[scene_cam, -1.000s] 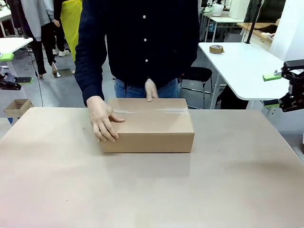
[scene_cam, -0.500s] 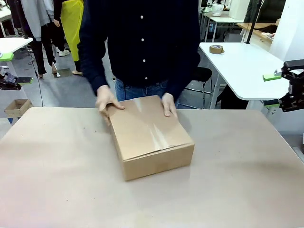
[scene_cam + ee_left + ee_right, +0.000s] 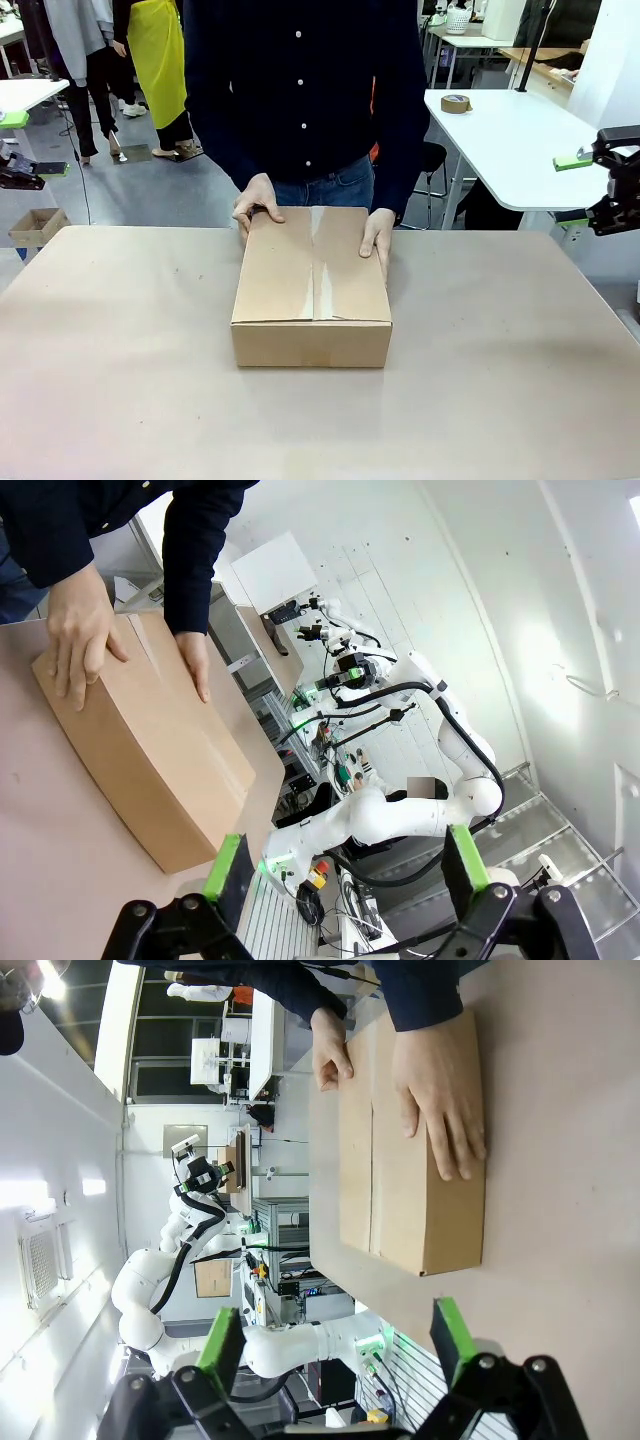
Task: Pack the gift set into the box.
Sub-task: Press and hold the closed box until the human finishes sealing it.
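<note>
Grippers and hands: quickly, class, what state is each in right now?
Left gripper: open, empty.
Right gripper: open, empty.
Person's hand at picture left: on the box.
Person's hand at picture right: on the box.

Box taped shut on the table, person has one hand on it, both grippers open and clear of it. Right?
No: both of the person's hands are on the box, one hand at its far left corner, the other hand on its right edge, per the front view. The box is closed but not taped shut. The rest holds.
</note>
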{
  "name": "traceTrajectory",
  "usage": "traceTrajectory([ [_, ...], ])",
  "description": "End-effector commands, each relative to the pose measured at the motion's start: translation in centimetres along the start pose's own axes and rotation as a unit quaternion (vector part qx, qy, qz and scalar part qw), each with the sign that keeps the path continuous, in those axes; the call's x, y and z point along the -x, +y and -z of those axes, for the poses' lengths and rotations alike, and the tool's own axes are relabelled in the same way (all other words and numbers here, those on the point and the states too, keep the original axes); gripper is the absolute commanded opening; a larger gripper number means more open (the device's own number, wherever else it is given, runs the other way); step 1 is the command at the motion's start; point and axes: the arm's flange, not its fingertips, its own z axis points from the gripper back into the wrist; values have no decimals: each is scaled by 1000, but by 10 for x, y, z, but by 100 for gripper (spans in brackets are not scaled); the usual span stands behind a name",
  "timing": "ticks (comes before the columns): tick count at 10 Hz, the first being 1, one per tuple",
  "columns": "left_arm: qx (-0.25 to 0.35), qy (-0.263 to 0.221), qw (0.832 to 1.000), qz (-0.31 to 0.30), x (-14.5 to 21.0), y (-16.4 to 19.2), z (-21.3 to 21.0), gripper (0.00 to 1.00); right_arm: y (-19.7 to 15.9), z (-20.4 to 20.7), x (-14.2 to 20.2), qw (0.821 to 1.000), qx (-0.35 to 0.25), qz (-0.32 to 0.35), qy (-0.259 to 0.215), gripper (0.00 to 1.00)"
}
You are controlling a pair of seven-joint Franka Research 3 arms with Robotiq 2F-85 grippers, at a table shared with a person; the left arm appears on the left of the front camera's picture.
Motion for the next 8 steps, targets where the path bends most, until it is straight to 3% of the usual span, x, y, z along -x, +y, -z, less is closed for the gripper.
traceTrajectory([
  [1, 3, 6, 1000, 9, 6, -1, 0, 100, 3, -1, -1, 1000, 2, 6, 3, 100],
  [8, 3, 6, 1000, 9, 6, -1, 0, 100, 0, 0, 0, 1000, 0, 0, 0, 100],
])
